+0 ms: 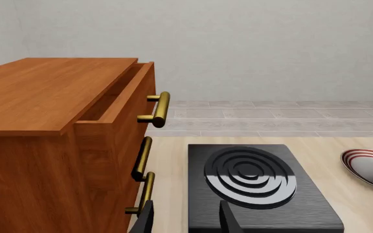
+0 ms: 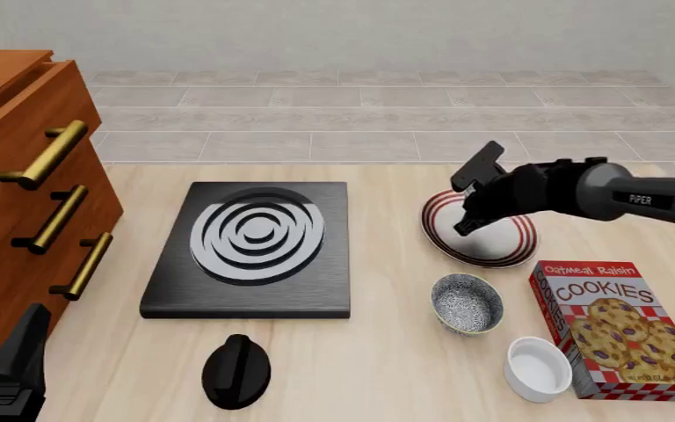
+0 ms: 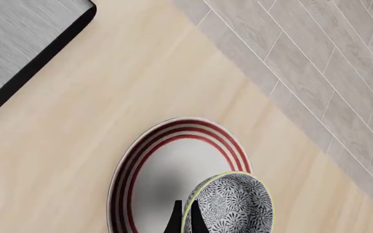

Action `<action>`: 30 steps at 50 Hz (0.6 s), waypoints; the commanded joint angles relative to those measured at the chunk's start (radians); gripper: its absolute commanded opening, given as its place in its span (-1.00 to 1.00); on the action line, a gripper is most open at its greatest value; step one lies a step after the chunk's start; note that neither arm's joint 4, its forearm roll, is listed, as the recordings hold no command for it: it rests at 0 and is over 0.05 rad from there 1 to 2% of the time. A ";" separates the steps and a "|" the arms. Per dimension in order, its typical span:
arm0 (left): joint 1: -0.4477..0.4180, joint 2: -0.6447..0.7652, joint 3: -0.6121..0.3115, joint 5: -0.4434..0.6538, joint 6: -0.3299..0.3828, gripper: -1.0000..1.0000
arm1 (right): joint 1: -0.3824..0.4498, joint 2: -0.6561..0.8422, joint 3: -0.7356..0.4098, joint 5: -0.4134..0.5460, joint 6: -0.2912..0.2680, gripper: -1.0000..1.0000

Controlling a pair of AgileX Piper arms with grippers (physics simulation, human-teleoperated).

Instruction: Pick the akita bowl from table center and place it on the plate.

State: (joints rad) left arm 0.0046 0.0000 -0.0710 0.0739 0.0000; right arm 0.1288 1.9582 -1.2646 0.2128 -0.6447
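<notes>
Wood table (image 2: pixel 385 352), "COOKIES" box (image 2: pixel 619 330), "PIPER" arm (image 2: pixel 631 195)

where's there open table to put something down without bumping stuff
Bare wood lies between the stove and the plate, and in front, between the black knob and the speckled bowl. The right front is crowded: that bowl, white bowl and cookie box sit close, and the right claw holds the akita bowl over the plate.
</notes>
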 commanded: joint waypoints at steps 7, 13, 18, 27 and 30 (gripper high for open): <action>0.000 0.000 0.000 0.000 0.000 1.00 | 0.004 0.014 -0.020 -0.004 0.016 -1.00; 0.000 0.000 0.000 0.000 0.000 1.00 | 0.014 0.015 -0.026 -0.001 0.024 -1.00; 0.000 0.000 0.000 0.000 0.000 1.00 | 0.016 0.020 -0.032 -0.001 0.025 -1.00; 0.000 0.000 0.000 0.000 0.000 1.00 | 0.012 0.036 -0.049 0.000 0.031 -1.00; 0.000 0.000 0.000 0.000 0.000 1.00 | 0.012 0.040 -0.055 0.000 0.035 -1.00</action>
State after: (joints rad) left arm 0.0046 0.0000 -0.0710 0.0739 0.0000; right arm 0.1410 1.9888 -1.2986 0.2137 -0.6235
